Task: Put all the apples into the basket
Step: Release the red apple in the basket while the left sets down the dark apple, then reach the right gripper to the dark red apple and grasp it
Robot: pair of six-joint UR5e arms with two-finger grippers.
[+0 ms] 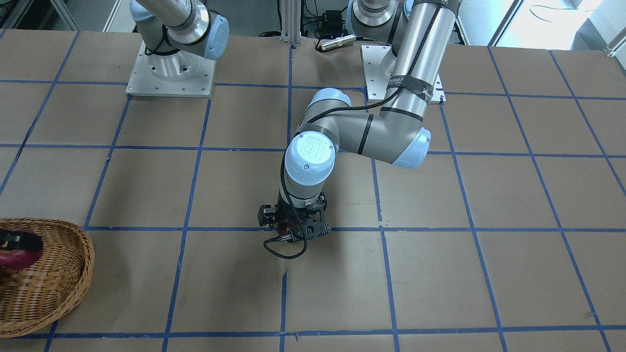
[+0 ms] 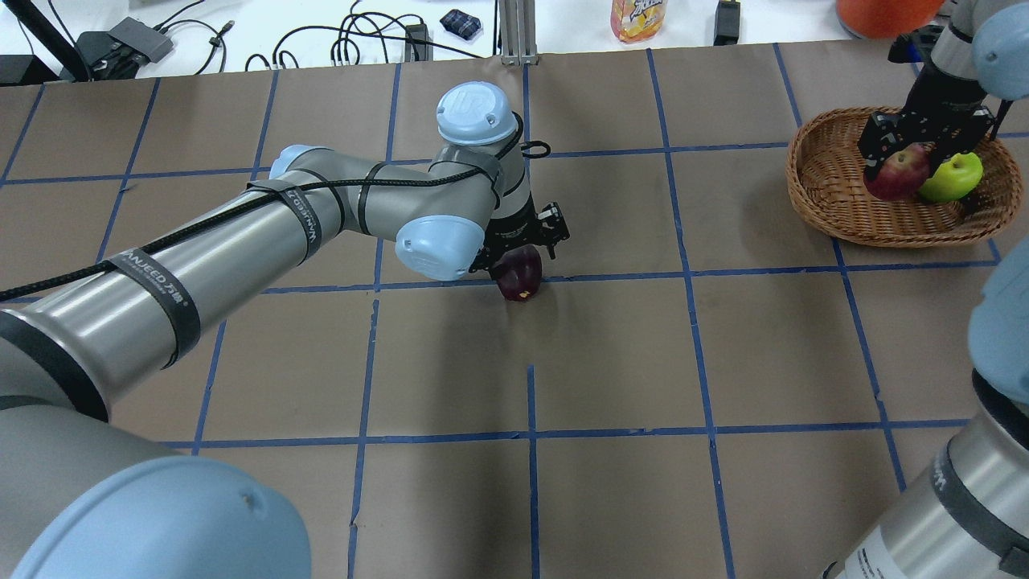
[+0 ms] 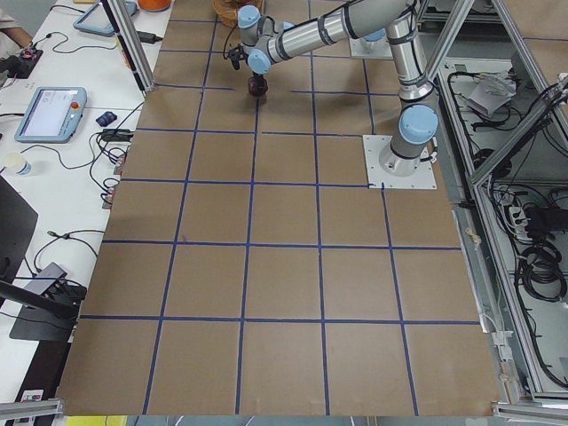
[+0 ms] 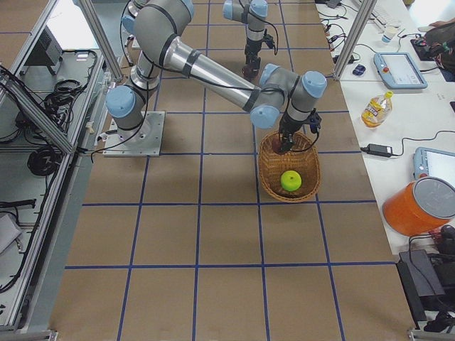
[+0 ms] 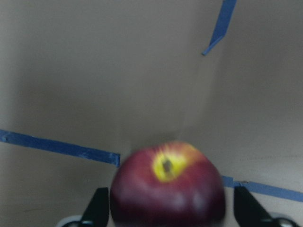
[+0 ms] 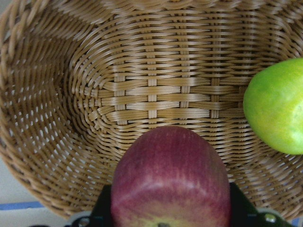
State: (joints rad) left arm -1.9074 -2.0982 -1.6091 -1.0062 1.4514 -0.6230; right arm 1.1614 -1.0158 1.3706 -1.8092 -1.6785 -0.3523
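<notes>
In the front-facing view the left gripper (image 1: 293,230) points down at the table (image 1: 440,274), well apart from the basket (image 1: 73,288). Only a sliver of the dark maroon apple (image 1: 283,227) shows under it. A red apple (image 1: 12,259) sits in the basket's mouth at the picture's edge.

From overhead, the dark maroon apple is under the left gripper, with a yellow patch low on its side. Whether it touches the table cannot be told. The right gripper (image 2: 899,157) grasps the red apple inside the basket's rim, just beside the yellow-green apple (image 2: 953,177).

The left wrist view is blurred. The dark maroon apple has a yellow dimple round its stem, and the fingers (image 5: 100,208) are open at both its sides.

In the right wrist view the red apple, faintly streaked, is clamped above the basket's woven floor, where the yellow-green apple lies.
</notes>
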